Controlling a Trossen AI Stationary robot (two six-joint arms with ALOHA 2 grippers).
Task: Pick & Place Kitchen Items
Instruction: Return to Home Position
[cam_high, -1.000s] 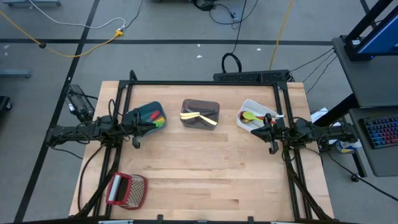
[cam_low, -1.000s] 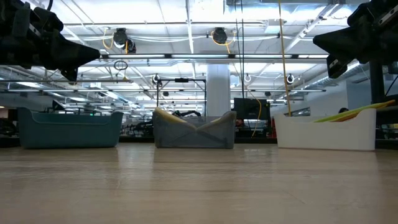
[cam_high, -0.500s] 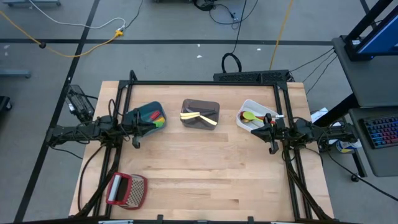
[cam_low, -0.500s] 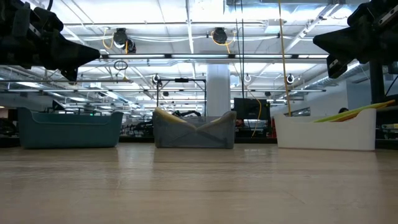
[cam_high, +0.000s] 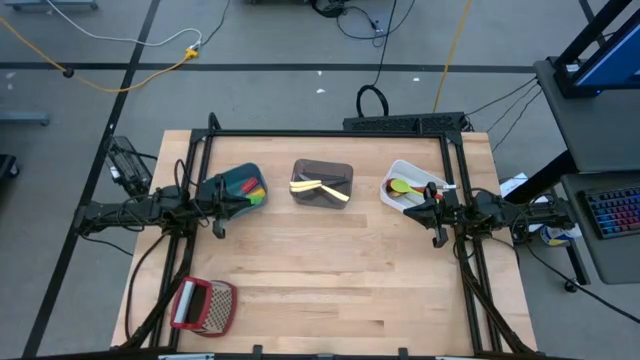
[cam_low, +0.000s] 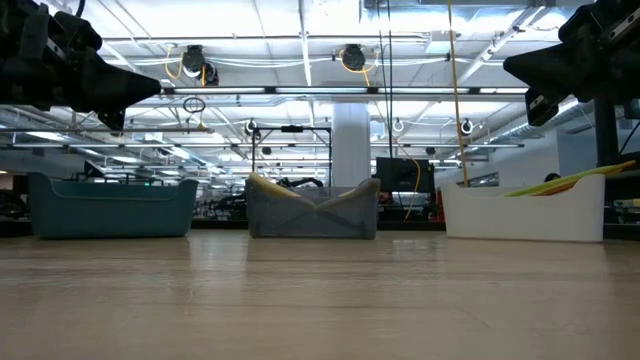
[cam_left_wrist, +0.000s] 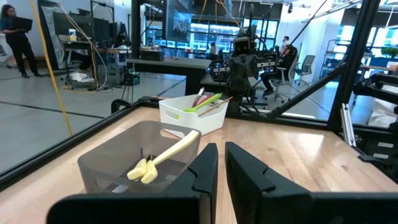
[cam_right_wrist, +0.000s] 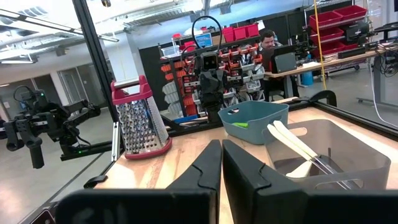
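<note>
The kitchen items lie in three bins along the table's far half. The teal bin (cam_high: 240, 187) holds red, green and yellow utensils. In the grey bin (cam_high: 322, 183) lie pale yellow utensils (cam_left_wrist: 165, 155). The white bin (cam_high: 410, 187) holds green, red and yellow ones (cam_left_wrist: 205, 102), and their handles rest on its rim. My left gripper (cam_high: 226, 206) hangs level above the table beside the teal bin, shut and holding nothing (cam_left_wrist: 221, 149). My right gripper (cam_high: 416, 207) hangs level at the white bin's near side, also shut with nothing in it (cam_right_wrist: 222, 144).
A red-framed metal grater (cam_high: 203, 305) stands near the table's front left corner (cam_right_wrist: 138, 118). A black frame (cam_high: 330, 134) runs around the table's edges. The wooden top (cam_high: 330, 270) between the bins and the near edge is bare. People sit at desks in the room beyond.
</note>
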